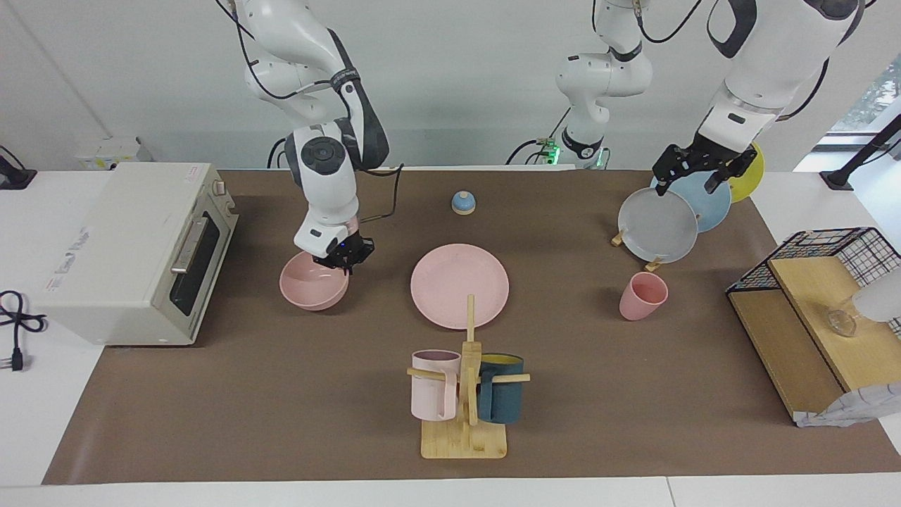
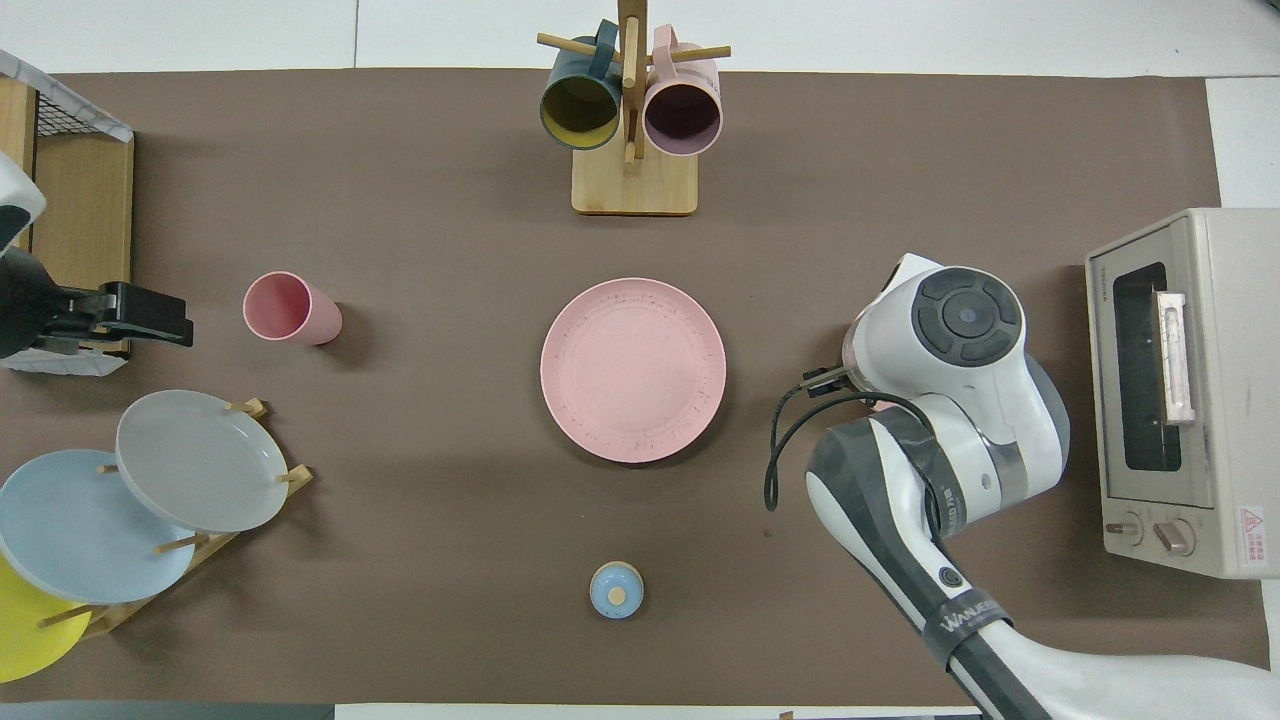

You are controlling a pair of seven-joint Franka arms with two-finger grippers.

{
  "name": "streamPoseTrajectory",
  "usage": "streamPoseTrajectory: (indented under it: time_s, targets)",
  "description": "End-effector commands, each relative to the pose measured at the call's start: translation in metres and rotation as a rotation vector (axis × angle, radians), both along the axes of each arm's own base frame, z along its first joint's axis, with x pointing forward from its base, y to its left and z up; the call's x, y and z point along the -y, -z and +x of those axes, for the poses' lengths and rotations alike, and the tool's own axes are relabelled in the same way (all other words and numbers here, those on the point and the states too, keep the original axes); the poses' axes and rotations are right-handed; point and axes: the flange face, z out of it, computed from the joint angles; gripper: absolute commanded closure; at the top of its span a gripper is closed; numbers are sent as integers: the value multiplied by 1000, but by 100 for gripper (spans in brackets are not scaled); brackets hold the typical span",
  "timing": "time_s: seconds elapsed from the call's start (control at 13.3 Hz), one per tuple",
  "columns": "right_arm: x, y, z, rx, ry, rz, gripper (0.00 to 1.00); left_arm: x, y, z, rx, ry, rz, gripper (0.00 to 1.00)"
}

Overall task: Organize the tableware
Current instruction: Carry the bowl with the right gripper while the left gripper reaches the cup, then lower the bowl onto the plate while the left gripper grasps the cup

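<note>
Fingers of the right gripper (image 1: 343, 261) pinch the pink bowl (image 1: 313, 282) at its rim, beside the toaster oven (image 1: 134, 250). We should lift slowly, then set it on the pink plate (image 1: 460, 285). The left gripper (image 1: 693, 171) waits open beside the grey plate (image 1: 658, 225).

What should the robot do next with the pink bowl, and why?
Probably lift the bowl a little and carry it toward the plate. The right pincer is shut on the bowl's rim, on the side toward the plate, so the grip looks made. The plate is bare. The left pincer waits open beside the plate rack.
</note>
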Motion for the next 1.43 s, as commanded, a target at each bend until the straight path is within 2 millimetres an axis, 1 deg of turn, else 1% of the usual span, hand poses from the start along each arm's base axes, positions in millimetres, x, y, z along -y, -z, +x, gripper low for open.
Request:
streamPoseTrajectory:
  time_s: [0.0,0.07,0.15,0.22,0.3,0.38,0.45,0.53,0.6,0.67,0.75,0.82,0.9,1.05,1.12,1.2,1.27,1.35]
  targets:
    - [-60,-63,27,-8,-21,-24,100,-3,-5,-1,18,7,3,0]
    - [-88,-81,29,-7,4,-23,100,-2,-6,-1,22,7,0,0]
    - [-119,-85,32,-18,37,-34,100,-2,-6,0,28,6,-1,0]
    - [-160,-81,33,-31,91,-64,100,-2,-5,3,44,6,-2,0]
    - [-209,-74,31,-20,123,-79,100,-2,-2,7,48,6,-4,0]
    - [-244,-70,32,4,136,-75,100,0,10,14,42,7,-7,0]
    - [-273,-61,23,12,134,-74,100,5,32,31,38,5,-25,0]
    - [-294,-55,12,26,155,-67,100,11,52,45,42,8,-30,0]
    - [-312,-52,2,41,169,-46,100,13,79,59,26,10,-31,0]
    - [-319,-37,-2,30,176,-55,100,16,101,73,24,7,-42,0]
    - [-319,-30,-2,33,171,-72,100,21,124,85,31,6,-50,0]
    - [-307,-28,9,29,193,-70,100,22,146,95,32,3,-49,0]
    - [-292,-27,21,25,222,-67,100,21,159,100,33,2,-49,0]
    - [-287,-24,25,19,232,-64,100,20,182,101,22,-3,-51,0]
    - [-289,-17,24,25,228,-52,100,21,199,99,13,-10,-60,0]
    - [-287,-1,22,29,227,-44,100,20,206,96,2,-23,-78,0]
    - [-291,6,19,37,220,-31,100,20,210,94,-11,-27,-81,0]
    - [-294,8,16,37,217,-27,100,21,215,90,-24,-34,-81,0]
